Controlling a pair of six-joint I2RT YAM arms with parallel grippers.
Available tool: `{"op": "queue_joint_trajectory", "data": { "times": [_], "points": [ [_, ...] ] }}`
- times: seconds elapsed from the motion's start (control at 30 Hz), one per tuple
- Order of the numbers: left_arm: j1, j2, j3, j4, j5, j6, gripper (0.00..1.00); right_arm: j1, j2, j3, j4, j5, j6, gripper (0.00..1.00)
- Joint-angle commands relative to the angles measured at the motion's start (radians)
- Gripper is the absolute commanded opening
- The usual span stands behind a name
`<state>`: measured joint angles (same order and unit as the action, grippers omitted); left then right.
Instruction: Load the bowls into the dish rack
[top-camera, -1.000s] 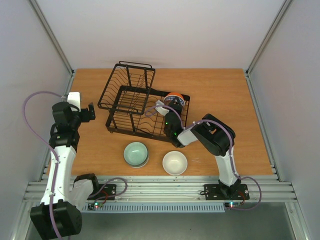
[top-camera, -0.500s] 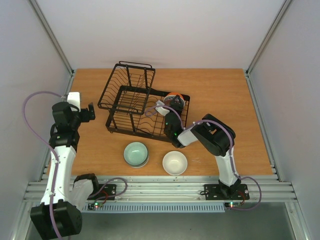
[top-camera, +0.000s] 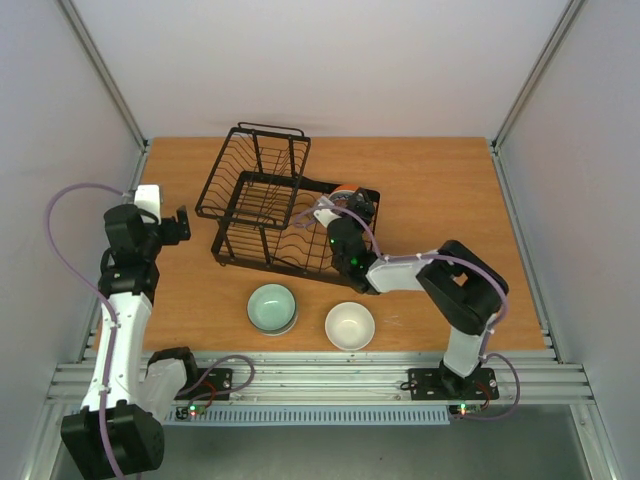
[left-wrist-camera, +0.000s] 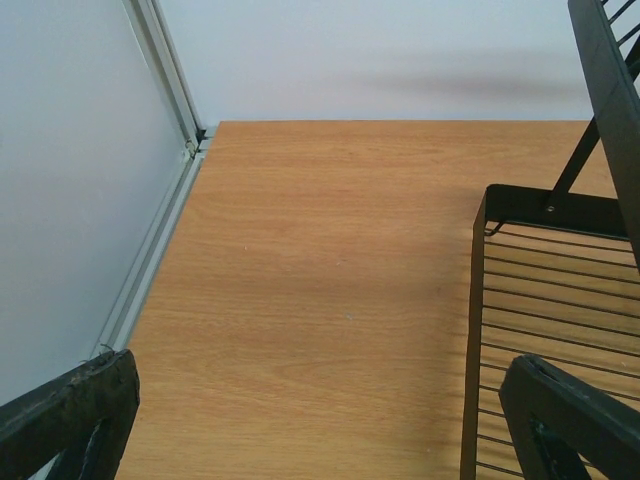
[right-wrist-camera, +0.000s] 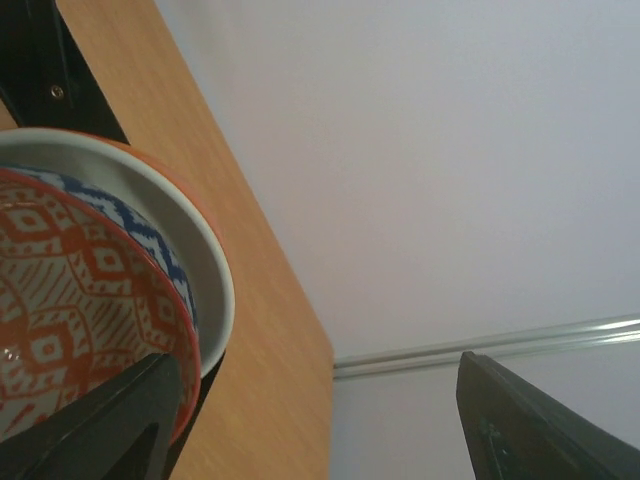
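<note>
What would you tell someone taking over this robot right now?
Left gripper: open, empty, just left of the dish rack.
Right gripper: open, at the three bowls, which sit in the rack's right end.
Done: those bowls appear loaded.
To do: green bowl and white bowl, both on the table in front of the rack.

The table (top-camera: 430, 190) is warm orange-brown wood with a fine, pale grain. The dish rack (top-camera: 262, 215) is black wire all over. Of the two bowls on the near side, the left bowl (top-camera: 272, 306) is pale celadon green and the right bowl (top-camera: 350, 324) is plain cream-white. The three bowls in the rack stand one behind another: one has an orange diamond lattice on white, one is blue-and-white, one is plain white inside and orange outside. The arms (top-camera: 118, 330) are white with black joints. The walls (top-camera: 350, 60) are pale grey.
</note>
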<state>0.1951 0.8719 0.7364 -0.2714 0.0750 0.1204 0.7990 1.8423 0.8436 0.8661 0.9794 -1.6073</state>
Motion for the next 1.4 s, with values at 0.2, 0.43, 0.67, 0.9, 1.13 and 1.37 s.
{"op": "queue_joint_trajectory", "data": {
  "times": [0.2, 0.43, 0.67, 0.9, 1.13, 1.37],
  "points": [
    [0.006, -0.018, -0.003, 0.051, 0.008, -0.001, 0.99, 0.043, -0.244, 0.126, -0.896, -0.051, 0.609, 0.81],
    [0.006, -0.012, -0.002, 0.048, 0.011, -0.001, 0.99, 0.112, -0.383, 0.361, -1.736, -0.155, 1.144, 0.69],
    [0.005, 0.002, -0.004, 0.051, 0.032, -0.001, 0.99, 0.163, -0.533, 0.4, -2.172, -0.389, 1.568, 0.62],
    [0.006, 0.004, -0.002, 0.045, 0.031, -0.001, 0.99, 0.177, -0.679, 0.184, -2.121, -0.694, 1.751, 0.6],
    [0.006, 0.001, 0.006, 0.032, 0.027, -0.001, 0.99, 0.244, -0.717, 0.086, -1.978, -0.848, 1.783, 0.59],
    [0.007, 0.001, 0.006, 0.028, 0.027, -0.001, 0.99, 0.246, -0.696, 0.042, -1.9, -0.877, 1.774, 0.58]
  ]
}}
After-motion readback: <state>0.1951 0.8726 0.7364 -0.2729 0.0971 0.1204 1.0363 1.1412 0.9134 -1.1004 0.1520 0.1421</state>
